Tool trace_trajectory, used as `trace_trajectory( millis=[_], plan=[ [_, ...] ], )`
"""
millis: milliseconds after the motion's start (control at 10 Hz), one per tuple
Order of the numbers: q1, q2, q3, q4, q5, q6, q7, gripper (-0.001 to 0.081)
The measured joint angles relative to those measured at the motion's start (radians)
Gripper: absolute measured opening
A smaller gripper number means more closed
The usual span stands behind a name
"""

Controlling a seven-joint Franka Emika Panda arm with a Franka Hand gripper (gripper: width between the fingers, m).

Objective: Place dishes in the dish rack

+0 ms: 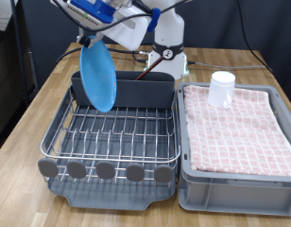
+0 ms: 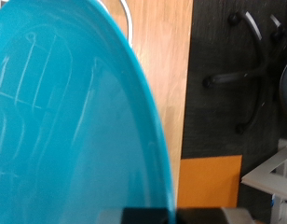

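Nearest the onlooker, a row of round dark grey tabs [image 1: 106, 171] lines the front edge of the dish rack [image 1: 112, 132], a silver wire grid seated in a dark grey plastic tray on the wooden bench [image 1: 32, 118]. Just beside it, at the exterior view's right, stands a grey crate [image 1: 238, 168] lined with pink checked cloth [image 1: 242, 132]; a small white mug [image 1: 222, 90] sits upside down on the cloth near the crate's far edge. At the back of the rack is the dark grey utensil caddy [image 1: 147, 92], with the reddish-brown wooden spoon [image 1: 148, 64] leaning out of it. Above the rack's far left corner, the bright-blue plate [image 1: 97, 76] is held on edge, its lower rim just above the wires or touching them; which cannot be told. The gripper [image 1: 87, 40] is at the plate's upper rim, jaws clamped on it. In the wrist view the plate [image 2: 69, 121] fills most of the picture, with bench and dark floor [image 2: 227, 93] beyond.
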Motion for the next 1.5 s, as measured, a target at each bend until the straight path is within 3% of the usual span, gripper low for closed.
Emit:
trace_trajectory(
  millis=[400, 1100, 1500],
  plan=[
    [-0.002, 0.031, -0.010, 0.012, -0.079, 0.048, -0.059, 0.0018],
    [-0.005, 0.077, -0.069, -0.012, -0.130, 0.270, -0.246, 0.0018],
    [-0.010, 0.111, -0.102, -0.043, -0.160, 0.378, -0.297, 0.0018]
  ],
)
